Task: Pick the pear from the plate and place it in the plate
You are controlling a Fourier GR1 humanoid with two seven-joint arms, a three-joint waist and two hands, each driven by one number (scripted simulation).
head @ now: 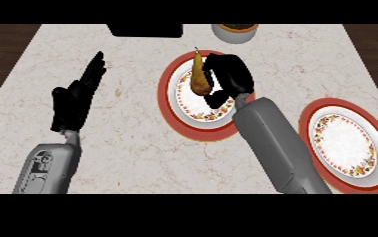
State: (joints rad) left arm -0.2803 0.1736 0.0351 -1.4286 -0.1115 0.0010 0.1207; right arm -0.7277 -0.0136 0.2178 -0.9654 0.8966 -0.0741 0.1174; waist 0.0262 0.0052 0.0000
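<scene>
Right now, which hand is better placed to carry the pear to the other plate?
The right hand: it curls round the pear over the middle plate, beside the other plate. The left hand rests open, far left.

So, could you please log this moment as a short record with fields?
pear: brown pear on the middle plate
right hand: right hand curled round the pear
left hand: left hand open, resting at the left
other plate: second plate at the right, nothing on it
back edge: bowl, dark box
</scene>
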